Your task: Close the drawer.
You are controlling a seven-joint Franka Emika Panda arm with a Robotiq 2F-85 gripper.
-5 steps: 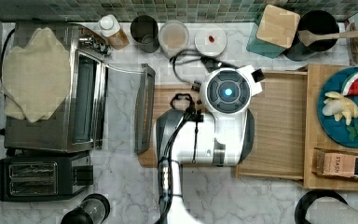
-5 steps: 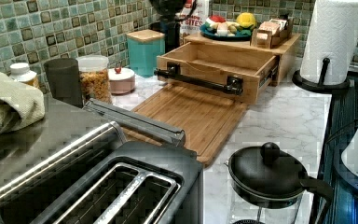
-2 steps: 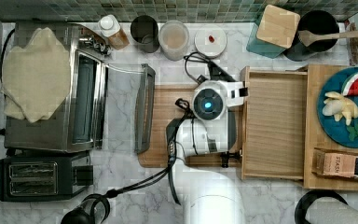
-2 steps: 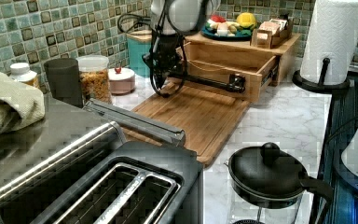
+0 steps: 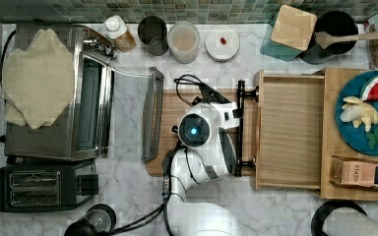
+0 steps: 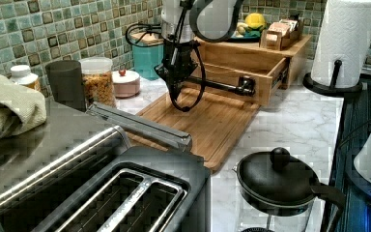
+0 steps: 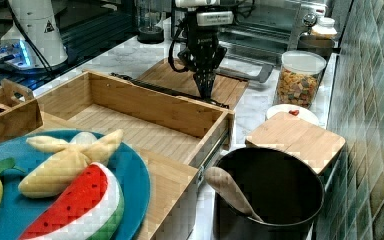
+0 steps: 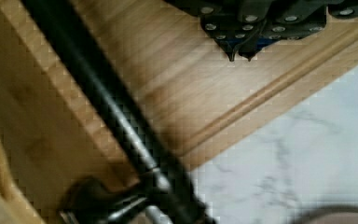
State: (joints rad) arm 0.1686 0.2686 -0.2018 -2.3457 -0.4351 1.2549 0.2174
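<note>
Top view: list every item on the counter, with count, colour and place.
drawer: 1, light wood, pulled open
cutting board: 1, darker wood, beside the drawer's handle
toaster oven: 1, steel, door down
cloth: 1, beige, on the oven
toaster: 1, black
plate: 1, blue, holding toy fruit
pasta jar: 1, clear, by the tiles
gripper: 1, black, shut, above the board near the handle

Drawer (image 5: 289,130) pulled out at top view's right of cutting board (image 5: 170,110); gripper (image 7: 205,89) over board.
</note>
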